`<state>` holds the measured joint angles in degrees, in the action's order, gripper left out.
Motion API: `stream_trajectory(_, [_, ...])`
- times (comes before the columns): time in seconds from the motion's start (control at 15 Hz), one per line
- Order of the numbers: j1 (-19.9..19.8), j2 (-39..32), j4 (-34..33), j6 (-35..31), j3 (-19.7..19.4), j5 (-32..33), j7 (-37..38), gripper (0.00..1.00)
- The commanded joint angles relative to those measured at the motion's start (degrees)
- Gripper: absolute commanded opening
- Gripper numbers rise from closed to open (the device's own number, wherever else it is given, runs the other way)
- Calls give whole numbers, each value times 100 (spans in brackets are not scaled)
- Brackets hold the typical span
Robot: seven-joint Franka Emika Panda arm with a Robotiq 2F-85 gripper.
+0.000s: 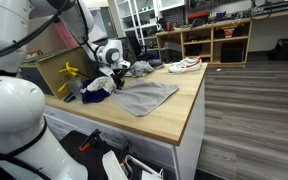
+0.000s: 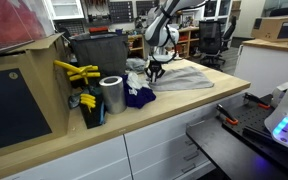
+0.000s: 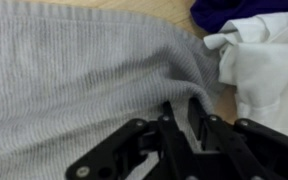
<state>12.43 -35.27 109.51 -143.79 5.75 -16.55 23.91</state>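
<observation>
My gripper (image 3: 184,108) sits on the edge of the grey cloth (image 3: 74,70), fingers close together. I cannot tell if they pinch it. A white cloth (image 3: 266,62) lies beside.

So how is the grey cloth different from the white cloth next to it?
The grey cloth is ribbed like a knit, while the white cloth looks smooth. The grey cloth is spread wide and mostly flat, but the white cloth is bunched in a small heap. The gripper is at the grey cloth's edge, with the white cloth off to its side. Both are soft fabric lying on the wooden counter, right against each other.
</observation>
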Motion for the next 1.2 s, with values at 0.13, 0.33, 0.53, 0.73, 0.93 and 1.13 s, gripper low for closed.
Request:
stream_trajectory(0.13, [-71,541,-105,36,-9,81,-216,71])
stream_trajectory(0.33, [-6,712,-274,38,-263,503,-129,93])
stream_trajectory(0.53, [10,751,-415,-92,-690,1254,-73,53])
stream_trajectory(0.73, [-31,650,-531,-306,-1154,1980,20,31])
stream_trajectory(0.93, [-152,467,-667,-564,-1378,2195,86,7])
stream_trajectory(1.13, [-151,235,-781,-782,-1544,2236,258,0])
